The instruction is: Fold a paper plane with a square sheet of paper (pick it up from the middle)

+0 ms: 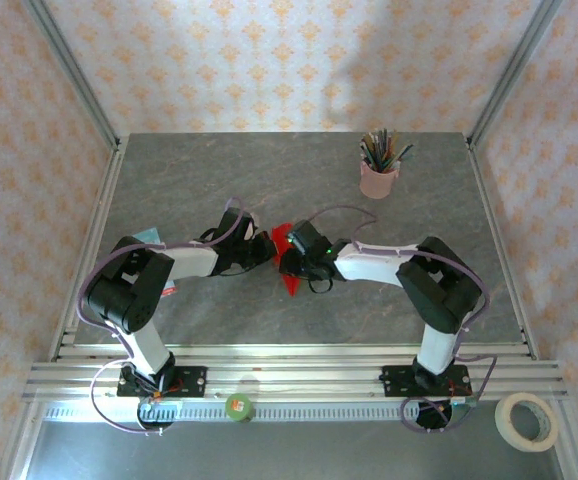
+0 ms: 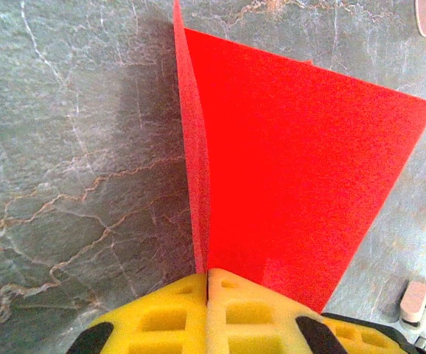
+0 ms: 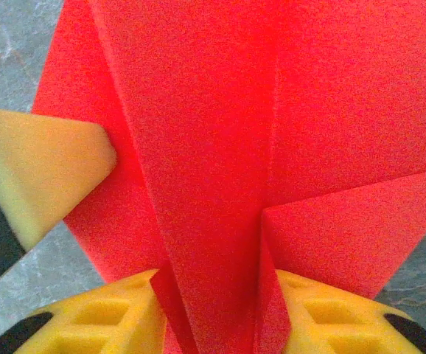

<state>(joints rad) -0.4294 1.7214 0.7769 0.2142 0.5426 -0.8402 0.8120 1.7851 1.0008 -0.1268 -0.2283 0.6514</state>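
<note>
Right now both my arms meet at the middle of the grey surface (image 1: 219, 180), with the red paper (image 1: 290, 280) between them, well apart from the pink pencil cup (image 1: 379, 178) at the far right.

On my left wrist view, my left jaws are pressed fully together, the yellow pads (image 2: 169, 317) meeting in one seam. A thin upright flap of the red paper (image 2: 294, 169) runs straight into that seam, so I am pinching it there. The rest of the sheet spreads away to the right as a broad, flat wedge low over the marbled stone; I cannot tell whether it touches it.

On my right wrist view, my right jaws stand narrow, not closed tight. A folded ridge of the red paper (image 3: 220, 133) passes between the two pads (image 3: 331, 317) and fills the gap, touching both sides. The sheet shows several creases and overlapping layers fanning away from me. A yellow fingertip (image 3: 43, 177) of my left arm rests against the paper's left edge.

A roll of tape (image 1: 526, 420) lies off the surface by my right base.
</note>
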